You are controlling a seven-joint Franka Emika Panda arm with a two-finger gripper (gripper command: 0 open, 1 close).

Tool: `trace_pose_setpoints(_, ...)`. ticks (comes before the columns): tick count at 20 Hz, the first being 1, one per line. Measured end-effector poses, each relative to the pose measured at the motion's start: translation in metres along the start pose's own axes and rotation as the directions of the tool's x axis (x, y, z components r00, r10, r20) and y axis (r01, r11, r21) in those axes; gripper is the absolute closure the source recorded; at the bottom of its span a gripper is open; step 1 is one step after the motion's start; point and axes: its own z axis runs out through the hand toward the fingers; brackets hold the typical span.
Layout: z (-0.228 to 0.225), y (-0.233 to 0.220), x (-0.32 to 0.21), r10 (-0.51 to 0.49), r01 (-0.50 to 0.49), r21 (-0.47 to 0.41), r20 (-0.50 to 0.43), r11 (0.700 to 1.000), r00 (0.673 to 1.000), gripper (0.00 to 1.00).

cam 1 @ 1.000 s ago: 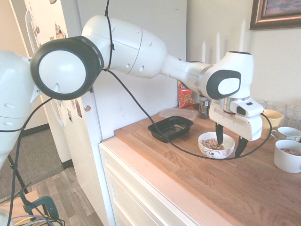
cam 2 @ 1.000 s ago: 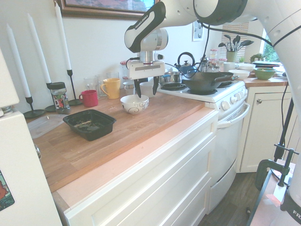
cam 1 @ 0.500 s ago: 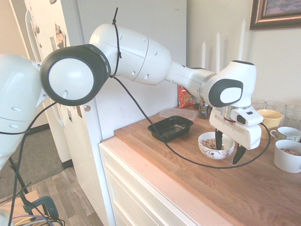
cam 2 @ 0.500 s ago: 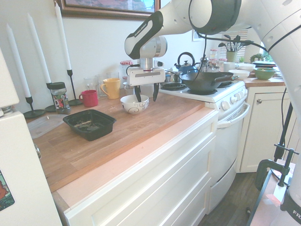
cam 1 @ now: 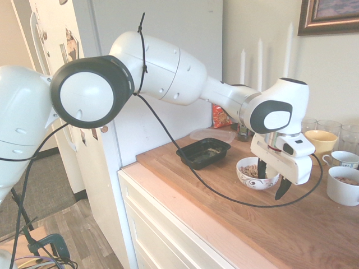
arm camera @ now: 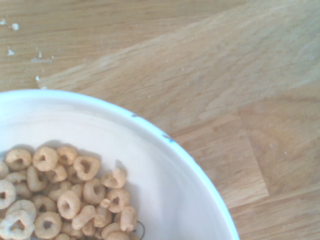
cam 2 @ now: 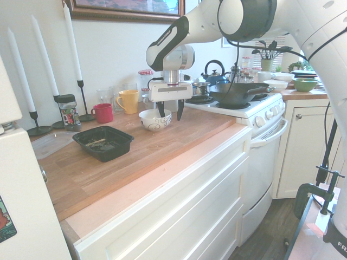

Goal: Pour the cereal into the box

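My wrist view shows what the two wide views cannot: the cereal [arm camera: 60,200] is made of small tan rings, heaped in the bottom of the white bowl [arm camera: 165,170], and fine crumbs lie on the wooden counter [arm camera: 240,75] just beyond the bowl's rim. It shows nothing of the box. The first exterior view gives only a brownish patch inside the bowl [cam 1: 251,180]. The second exterior view shows the bowl's [cam 2: 153,122] dark swirls on the outside and none of its contents.

The box [cam 1: 203,152] is a shallow black tray on the counter, apart from the bowl and on the fridge side of it. A clear plastic lid [cam 1: 212,135] lies just behind the box, and an orange snack packet [cam 1: 220,116] stands beyond that by the wall. In the second exterior view a yellow mug [cam 2: 128,101] and a red mug [cam 2: 103,113] stand behind the bowl, the red one nearer the box [cam 2: 103,143].

My pincer [cam 1: 270,179] points down over the bowl's rim with its jaws spread wide. One finger hangs inside the bowl, the other outside it, so the rim lies between them. I hold nothing, and I cannot tell whether either finger touches the rim.
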Motion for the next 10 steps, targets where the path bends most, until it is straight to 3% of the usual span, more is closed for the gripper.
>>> trace_pose_setpoints(10, 0.0002, -0.0043, -0.0054, -0.007, 0.007, 0.005, 0.006, 1.0, 1.0, 1.0)
